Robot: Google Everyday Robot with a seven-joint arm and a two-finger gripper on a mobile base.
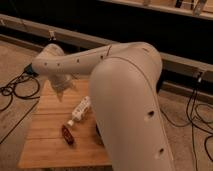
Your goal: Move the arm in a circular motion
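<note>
**White, Tubular, Dotted with Screw Holes**

The arm point(125, 95) is smooth and white — thick rounded tubular segments joined at bulbous elbows, with small dark screw holes in rows along the casing. It tapers to the gripper point(61, 91), a small pale tip over the far left of the table.

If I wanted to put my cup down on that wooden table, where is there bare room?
The wooden slatted table is bare along its near left corner, left of the small dark red object. The middle holds the white bottle lying down. The big white robot arm hides the right side; its pincer hangs over the far left edge.
</note>
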